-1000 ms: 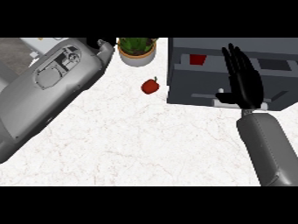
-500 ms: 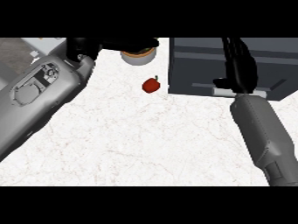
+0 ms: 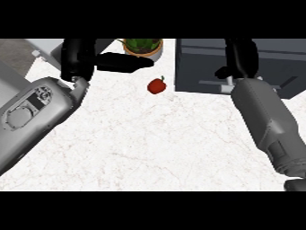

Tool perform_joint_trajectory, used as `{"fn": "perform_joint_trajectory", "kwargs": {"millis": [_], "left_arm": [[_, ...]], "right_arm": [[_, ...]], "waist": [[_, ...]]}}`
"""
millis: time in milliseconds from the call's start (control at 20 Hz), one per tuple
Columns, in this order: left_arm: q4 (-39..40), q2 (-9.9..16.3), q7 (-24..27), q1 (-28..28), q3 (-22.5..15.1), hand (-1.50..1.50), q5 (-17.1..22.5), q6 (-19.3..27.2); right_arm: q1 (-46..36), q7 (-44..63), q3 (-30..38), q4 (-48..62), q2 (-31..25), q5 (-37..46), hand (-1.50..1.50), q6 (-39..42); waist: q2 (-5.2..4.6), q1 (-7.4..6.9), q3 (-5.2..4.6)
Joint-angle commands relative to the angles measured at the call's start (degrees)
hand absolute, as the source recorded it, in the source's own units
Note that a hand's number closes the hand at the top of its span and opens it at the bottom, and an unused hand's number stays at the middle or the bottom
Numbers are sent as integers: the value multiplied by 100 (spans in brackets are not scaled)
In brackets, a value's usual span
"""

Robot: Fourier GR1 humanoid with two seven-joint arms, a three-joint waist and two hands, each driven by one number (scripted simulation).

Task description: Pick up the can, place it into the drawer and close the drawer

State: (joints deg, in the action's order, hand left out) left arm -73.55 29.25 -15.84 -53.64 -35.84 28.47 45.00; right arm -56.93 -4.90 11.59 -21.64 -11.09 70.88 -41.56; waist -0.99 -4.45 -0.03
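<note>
**Right hand at the drawer unit, can out of sight**

The right hand (image 3: 241, 56) is at the front of the dark grey drawer unit (image 3: 202, 67) at the far right of the white marble bench (image 3: 148, 143), its black fingers stretched straight toward the far edge and holding nothing. Half a second ago the hand sat in much the same place; a second ago the drawer front showed an open compartment with something red inside, whereas the unit's face is now one flat grey surface with a pale handle near the wrist. The can cannot be seen anywhere.

The left hand (image 3: 82, 56) is at the far left, raised over the bench, its thumb sticking out to the right toward the potted green plant (image 3: 142, 46); its fingers look relaxed and hold nothing. It has moved nearer than before. A small red pepper-like fruit (image 3: 156, 85) lies on the bench between the plant and the drawer unit, unmoved.
</note>
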Motion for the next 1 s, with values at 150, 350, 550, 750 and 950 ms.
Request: {"fn": "perform_joint_trajectory", "kwargs": {"millis": [150, 350, 550, 750, 950], "left_arm": [[-222, 63, 213, 512, 108, -150, -101, -73], [-414, 125, 121, 423, 186, -150, -135, -138], [-590, 159, 243, 733, 159, -150, -148, -204], [-499, 169, 240, 754, 248, -150, -183, -163], [-633, 211, 322, 972, 270, -150, -194, -191]], "right_arm": [[-694, -180, 339, 564, -155, -263, -150, 19], [-667, -168, 340, 755, 20, -201, -150, -315], [-1072, -465, 660, 699, -26, -614, -150, 163], [-890, -1300, 1175, 492, 321, -1323, -150, 140], [-938, -1831, 1676, 394, 261, -1913, -150, 510]], "waist": [[-72, -44, 16], [-90, -89, 19], [-86, -167, 22], [-62, -42, 32], [-23, -14, 32]]}}
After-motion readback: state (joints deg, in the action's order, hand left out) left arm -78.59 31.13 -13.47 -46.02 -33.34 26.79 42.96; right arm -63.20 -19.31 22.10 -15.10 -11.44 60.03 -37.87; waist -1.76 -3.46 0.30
